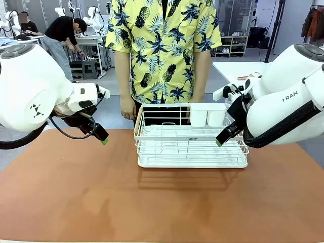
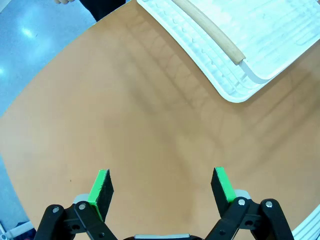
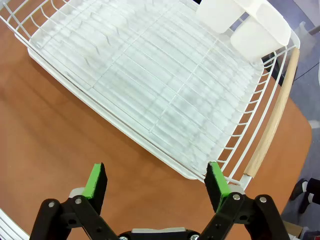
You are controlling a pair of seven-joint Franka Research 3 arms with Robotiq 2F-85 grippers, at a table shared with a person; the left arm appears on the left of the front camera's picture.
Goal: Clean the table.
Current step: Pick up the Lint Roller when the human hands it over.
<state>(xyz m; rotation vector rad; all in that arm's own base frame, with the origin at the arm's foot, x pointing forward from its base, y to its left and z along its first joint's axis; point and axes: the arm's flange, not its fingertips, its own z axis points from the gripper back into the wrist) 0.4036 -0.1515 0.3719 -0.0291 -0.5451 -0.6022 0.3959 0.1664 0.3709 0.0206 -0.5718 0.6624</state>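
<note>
The reddish-brown table [image 1: 101,197] spreads across the front view, and its bare top [image 2: 130,125] lies under my left wrist camera. My left gripper [image 1: 103,138] hangs above the table's left part, to the left of the white wire rack [image 1: 191,142]. Its green-padded fingers stand wide apart in the left wrist view, so the left gripper [image 2: 161,184] is open with nothing between them. My right gripper [image 1: 220,142] hovers at the rack's right end. In the right wrist view the right gripper [image 3: 156,180] is open and empty above the table [image 3: 60,145] beside the rack [image 3: 150,80].
Two white cups [image 1: 207,114] sit in the rack's far right corner. The rack has wooden handles [image 3: 272,120] on its ends. A person in a yellow patterned shirt [image 1: 162,45] stands at the far side, one hand [image 1: 127,108] hanging near the table edge.
</note>
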